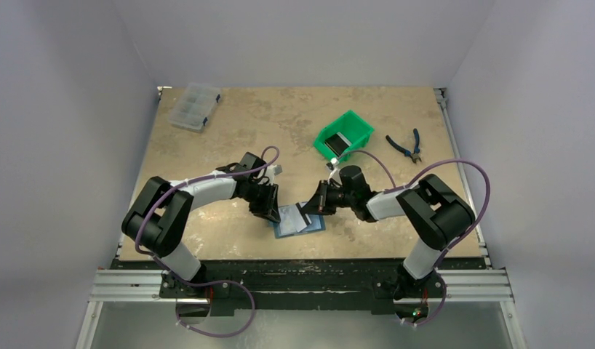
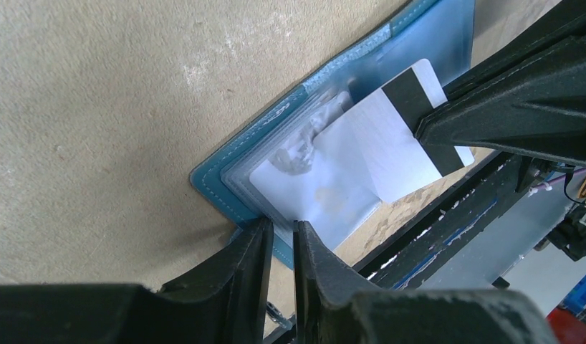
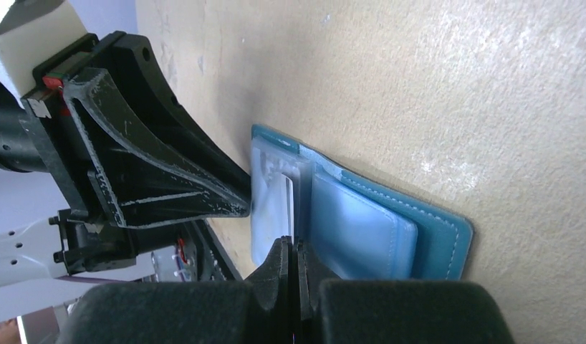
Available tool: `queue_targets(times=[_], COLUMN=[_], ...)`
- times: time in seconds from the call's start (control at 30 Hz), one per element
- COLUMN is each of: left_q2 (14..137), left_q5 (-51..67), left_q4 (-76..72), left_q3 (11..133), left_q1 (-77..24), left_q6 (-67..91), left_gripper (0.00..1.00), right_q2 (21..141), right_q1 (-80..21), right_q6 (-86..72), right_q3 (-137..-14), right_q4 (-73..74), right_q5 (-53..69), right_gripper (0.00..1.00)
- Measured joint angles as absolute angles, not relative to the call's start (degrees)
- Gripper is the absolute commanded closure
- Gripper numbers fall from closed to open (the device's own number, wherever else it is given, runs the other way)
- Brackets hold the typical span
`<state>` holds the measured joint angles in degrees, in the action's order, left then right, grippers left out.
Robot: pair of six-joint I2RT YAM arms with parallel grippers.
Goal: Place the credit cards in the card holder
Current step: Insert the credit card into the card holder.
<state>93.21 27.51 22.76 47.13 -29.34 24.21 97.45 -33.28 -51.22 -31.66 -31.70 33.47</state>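
The teal card holder [image 1: 298, 221] lies open on the table near the front edge, its clear pockets up [image 2: 226, 165] [image 3: 433, 236]. My left gripper [image 2: 281, 228] [image 1: 269, 207] pinches the holder's near edge between almost shut fingers. My right gripper [image 3: 293, 244] [image 1: 310, 207] is shut on a silvery-white credit card [image 2: 380, 150] with a black stripe. The card stands tilted, its lower end at a clear pocket. In the right wrist view this card shows edge-on [image 3: 294, 201]. A dark card [image 1: 339, 143] lies in the green bin.
The green bin [image 1: 353, 123] stands at the back right of centre. Blue-handled pliers [image 1: 405, 144] lie to its right. A clear compartment box [image 1: 195, 107] sits at the back left. The table's front rail runs just below the holder.
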Motion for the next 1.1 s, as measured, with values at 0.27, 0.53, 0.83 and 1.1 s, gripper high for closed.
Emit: queue_targets(times=[0.27,0.53,0.83,1.1], left_q2=[93.2,93.3,93.3,93.3], left_q5=[27.5,27.5,27.5,27.5], left_q4=[22.8,22.8,22.8,22.8], left_q3=[47.1,47.1,47.1,47.1], left_q1=[-29.3,-29.3,-29.3,-29.4], left_q6=[24.2,24.2,24.2,24.2], left_gripper=[0.79,0.79,0.80,0.80], right_q2=[97.5,97.5,97.5,98.1], right_q1=[-33.8,-33.8,-33.9,-33.9], right_q6=[-51.0,-51.2,-51.3,-50.4], right_q3=[-30.6,-27.9,-27.6,-27.7], right_q4=[-35.3,-40.7,-42.1,-42.7], right_q5=[31.7,30.3,29.5,29.5], right_gripper=[1.00,1.00,1.00,1.00])
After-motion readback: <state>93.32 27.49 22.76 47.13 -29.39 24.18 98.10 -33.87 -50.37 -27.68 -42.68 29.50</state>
